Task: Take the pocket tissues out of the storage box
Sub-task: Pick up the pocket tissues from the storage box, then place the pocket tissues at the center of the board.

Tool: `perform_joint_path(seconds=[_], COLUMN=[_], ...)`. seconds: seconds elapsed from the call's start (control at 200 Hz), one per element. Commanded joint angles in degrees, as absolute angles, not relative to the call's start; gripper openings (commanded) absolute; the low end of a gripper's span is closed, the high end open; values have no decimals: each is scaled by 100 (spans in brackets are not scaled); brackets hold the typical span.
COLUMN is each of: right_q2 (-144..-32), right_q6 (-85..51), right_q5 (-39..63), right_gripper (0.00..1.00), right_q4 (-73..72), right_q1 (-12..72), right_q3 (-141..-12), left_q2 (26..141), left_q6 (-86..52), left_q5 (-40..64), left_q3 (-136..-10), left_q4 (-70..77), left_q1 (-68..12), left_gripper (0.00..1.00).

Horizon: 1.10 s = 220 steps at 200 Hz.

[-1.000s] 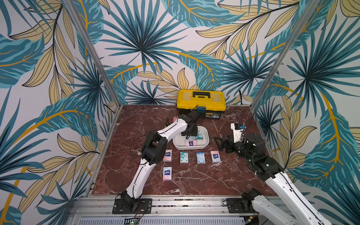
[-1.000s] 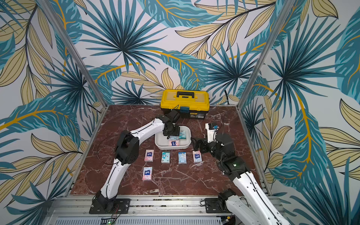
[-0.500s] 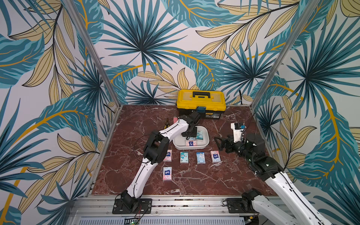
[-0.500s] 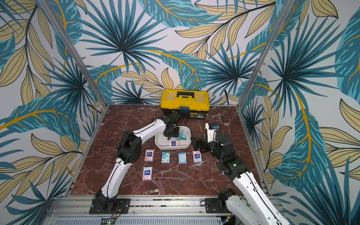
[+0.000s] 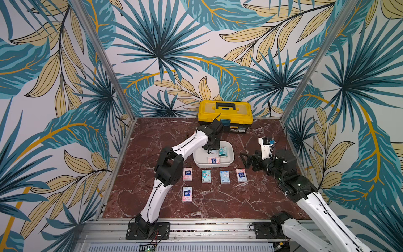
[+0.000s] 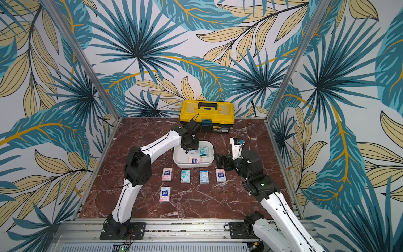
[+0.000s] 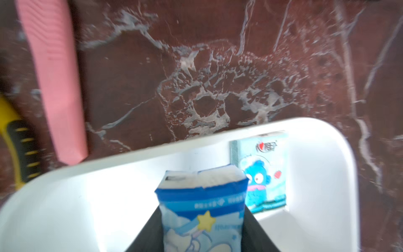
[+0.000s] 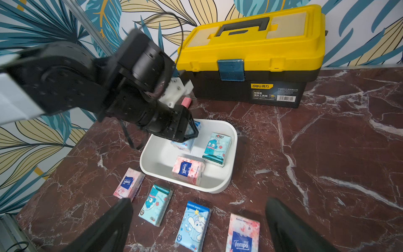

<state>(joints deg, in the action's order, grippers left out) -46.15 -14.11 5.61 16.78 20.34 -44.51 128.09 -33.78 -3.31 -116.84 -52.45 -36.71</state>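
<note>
Progress is short of halfway: five pocket tissues (image 5: 206,176) lie on the counter (image 5: 218,200) at 6 o'clock of the storage box (image 5: 199,158), and three are inside. The left gripper (image 8: 189,135) is clamped on the light blue pack (image 7: 201,196) near the box's 12 o'clock wall, not yet clear of the rim. The right gripper (image 5: 244,163) hangs wide open at 3 o'clock.

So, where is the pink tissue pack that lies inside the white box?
In a top view, the pink pack lies in the storage box by its near wall; the teal cartoon pack is just behind, slightly right.
</note>
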Motion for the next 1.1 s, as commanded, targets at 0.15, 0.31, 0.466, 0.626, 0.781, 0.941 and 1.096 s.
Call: perform_joint_path(seconds=[0.15, 0.31, 0.466, 0.626, 0.781, 0.941, 1.096], right_q2=[-4772, -4899, -4957, -4899, -4819, -4699, -4509], right_q6=[-1618, -1841, -1864, -1828, -1861, -1890, -1965], right_q5=[412, 560, 660, 648, 669, 729, 814], right_gripper=[99, 99, 99, 99, 99, 99, 99], right_q4=[1633, 1582, 1582, 1737, 1944, 2077, 2151], right_q1=[2019, 2021, 2021, 2021, 2017, 2021, 2021], right_q3=[-4352, -4340, -4344, -4343, -4320, -4249, -4165], left_q2=[11195, 10367, 9970, 9476, 9136, 9023, 8965], left_q6=[-3772, -4049, -4235, -4790, -5218, -5526, -5890], left_q5=[-659, -754, -727, -669, -551, -511, -595], left_q3=[-10410, -9455, -8931, -8121, -7532, -7108, -6667], left_q4=[-4975, -5010, -5491, -5418, -5227, -5091, -4808], left_q1=[-3759, -3960, -4295, -4649, -4977, -5302, -5552], left_gripper=[48, 48, 48, 48, 48, 48, 48])
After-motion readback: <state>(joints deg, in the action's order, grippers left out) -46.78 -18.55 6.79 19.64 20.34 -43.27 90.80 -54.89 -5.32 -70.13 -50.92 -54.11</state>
